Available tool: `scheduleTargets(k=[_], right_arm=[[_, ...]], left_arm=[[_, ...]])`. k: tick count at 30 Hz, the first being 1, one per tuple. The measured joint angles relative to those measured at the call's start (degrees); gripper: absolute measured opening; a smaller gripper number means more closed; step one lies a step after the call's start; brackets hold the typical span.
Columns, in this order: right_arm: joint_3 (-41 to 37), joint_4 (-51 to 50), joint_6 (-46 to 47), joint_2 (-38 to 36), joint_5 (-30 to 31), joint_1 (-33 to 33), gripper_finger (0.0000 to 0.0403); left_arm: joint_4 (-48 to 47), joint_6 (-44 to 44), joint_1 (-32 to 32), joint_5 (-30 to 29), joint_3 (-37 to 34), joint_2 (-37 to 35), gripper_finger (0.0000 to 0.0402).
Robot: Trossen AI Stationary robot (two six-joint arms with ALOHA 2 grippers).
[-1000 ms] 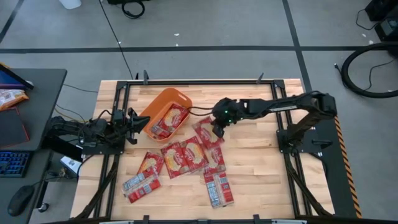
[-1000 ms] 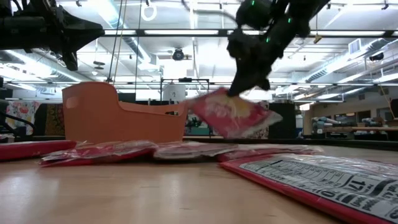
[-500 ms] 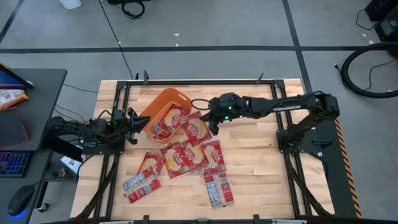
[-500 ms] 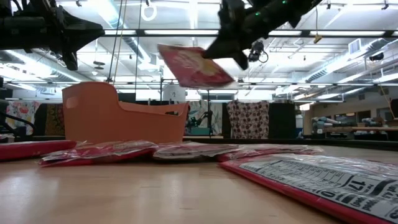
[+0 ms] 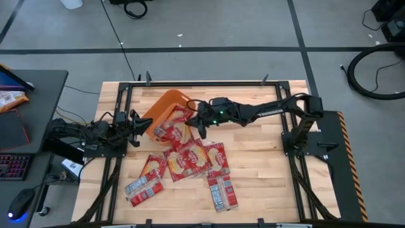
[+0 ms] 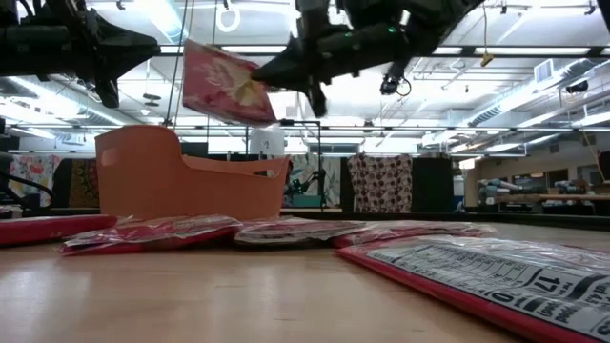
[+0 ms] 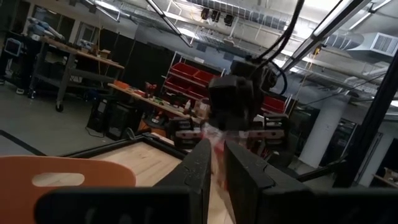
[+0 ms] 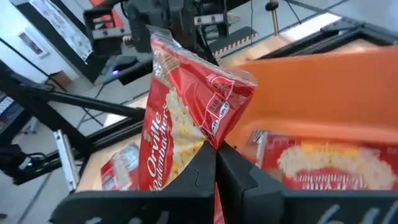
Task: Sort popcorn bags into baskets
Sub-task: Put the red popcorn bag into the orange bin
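My right gripper [image 5: 197,120] reaches in from the table's right and is shut on one red popcorn bag [image 5: 184,116], which it holds over the orange basket [image 5: 158,106]. The low view shows this bag [image 6: 224,84] in the air above the basket [image 6: 181,181]. Another bag [image 8: 323,163] lies flat inside the basket. Several more bags [image 5: 187,158] lie flat on the wood on the near side of the basket. My left gripper [image 5: 137,125] waits at the basket's left side, its fingers open by a narrow gap [image 7: 217,163]. My right gripper pinches the red bag between its two fingers at one corner [image 8: 215,140]. The fingers come about level from the table's right. The bag is lifted clear and sticks out tilted beyond the fingertips [image 6: 286,71], over the basket's open top.
Bags lie spread from the table's middle [image 5: 218,190] to its near left [image 5: 142,185]. A black metal frame [image 5: 209,82] runs around the tabletop. Bare wood [image 5: 266,171] shows to the right of the bags. A desk with a keyboard [image 5: 12,168] stands beyond the left edge.
My right gripper has moved up and toward the table's left, from over the pile to above the basket, still shut on the bag. The bag hung low near the pile a second ago. It is now carried high and sticks out over the basket.
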Motion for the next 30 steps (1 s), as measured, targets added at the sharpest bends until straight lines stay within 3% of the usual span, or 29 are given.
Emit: scheduleTargets(k=[6,11,13,23,30], right_arm=[[10.5,-5.1,-7.7,4.3,1.4,0.1,0.0008],[19.0,-17.6,-20.8,6.9,11.7,0.1,0.0008],[20.9,-18.0,-25.7,7.5,15.7,0.1,0.0008],[21.2,-15.0,-63.8,7.7,21.3,-0.3,0.0009],[20.3,-19.7,-80.8,9.9,25.9,1.5,0.0009]], left_arm=[[0.1,-0.2,0.0,0.0,0.0,0.0,0.0048],[0.0,-0.2,0.0,0.1,0.0,0.0,0.0048],[0.0,-0.1,0.0,0.1,0.0,0.0,0.0048],[0.0,0.0,0.0,0.0,0.0,0.0,0.0048],[0.0,0.0,0.0,0.0,0.0,0.0,0.0048]])
